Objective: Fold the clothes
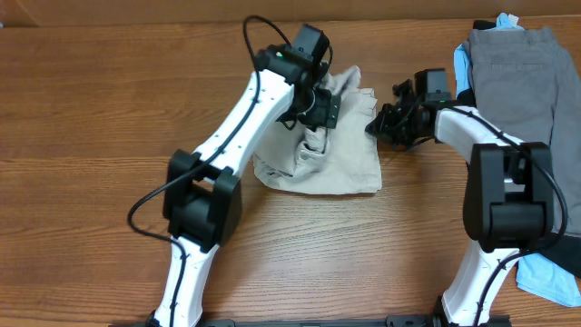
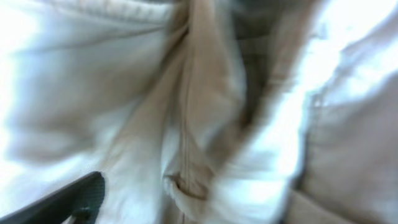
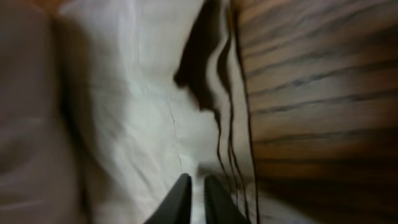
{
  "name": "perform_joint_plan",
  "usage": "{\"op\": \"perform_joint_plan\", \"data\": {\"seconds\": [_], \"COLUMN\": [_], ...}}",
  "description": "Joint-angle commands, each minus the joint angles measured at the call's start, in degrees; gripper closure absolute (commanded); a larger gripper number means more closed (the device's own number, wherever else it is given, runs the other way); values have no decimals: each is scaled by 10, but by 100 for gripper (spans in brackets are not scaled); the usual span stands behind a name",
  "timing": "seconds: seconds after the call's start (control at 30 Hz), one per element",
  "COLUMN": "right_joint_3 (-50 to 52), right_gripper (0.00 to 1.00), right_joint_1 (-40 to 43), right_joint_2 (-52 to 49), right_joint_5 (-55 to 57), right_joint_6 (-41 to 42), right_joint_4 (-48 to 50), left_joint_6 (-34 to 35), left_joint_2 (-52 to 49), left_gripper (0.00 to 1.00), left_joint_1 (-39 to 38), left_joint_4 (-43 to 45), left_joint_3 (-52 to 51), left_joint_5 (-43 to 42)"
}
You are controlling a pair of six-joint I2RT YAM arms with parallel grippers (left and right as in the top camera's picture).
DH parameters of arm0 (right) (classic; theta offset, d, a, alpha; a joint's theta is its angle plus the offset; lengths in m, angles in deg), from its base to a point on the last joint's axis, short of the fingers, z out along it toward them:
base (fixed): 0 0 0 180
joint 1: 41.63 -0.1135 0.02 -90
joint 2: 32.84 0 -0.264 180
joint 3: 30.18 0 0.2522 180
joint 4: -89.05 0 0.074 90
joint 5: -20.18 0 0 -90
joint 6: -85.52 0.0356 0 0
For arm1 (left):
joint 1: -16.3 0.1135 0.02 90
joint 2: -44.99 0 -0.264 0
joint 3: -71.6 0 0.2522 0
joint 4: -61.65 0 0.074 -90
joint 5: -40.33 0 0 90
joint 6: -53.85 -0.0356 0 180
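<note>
The pale beige shorts [image 1: 340, 154] lie bunched in the middle of the table. My left gripper [image 1: 313, 107] is open above their rumpled upper part. The left wrist view is filled with blurred beige cloth [image 2: 186, 124]; one finger [image 2: 71, 199] shows far out at the lower left, spread wide, and the other is out of view. My right gripper [image 1: 377, 123] is at the shorts' right edge. Its fingers [image 3: 198, 199] are nearly together with a strip of the pale cloth [image 3: 137, 124] between them.
Grey shorts [image 1: 522, 73] lie at the far right over a black garment [image 1: 466, 94] and a light-blue one [image 1: 461, 64]. More light-blue cloth [image 1: 549, 272] lies by the right arm's base. Bare wood [image 3: 323, 93] shows beside the shorts' edge.
</note>
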Motion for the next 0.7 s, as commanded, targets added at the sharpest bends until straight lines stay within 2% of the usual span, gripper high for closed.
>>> {"op": "perform_joint_plan", "data": {"seconds": [0.0,0.13,0.23,0.33,0.53,0.6,0.67], "right_joint_3": [-48,-74,-77,-77,-77,-77,-77], "right_gripper": [82,68,53,50,48,48,48], "right_joint_1": [37,72,99,115,140,147,153], "right_joint_2": [42,99,144,158,158,159,159], "right_joint_5": [-42,-41,-41,-41,-41,-41,-41], "right_joint_6": [2,1,2,1,-6,-5,-5], "right_joint_4": [-11,-39,-41,-46,-73,-77,-78], "left_joint_6": [13,8,-20,-39,-66,-82,-82], "left_joint_2": [-26,-24,-21,-21,-21,-21,-22], "left_gripper": [0,0,0,0,0,0,0], "left_joint_1": [-4,-3,-2,-7,-37,-45,-48], "left_joint_4": [10,25,14,-18,-63,-78,-103], "left_joint_3": [10,12,50,106,195,195,188], "left_joint_5": [-33,-44,-116,-165,-172,-141,-75]}}
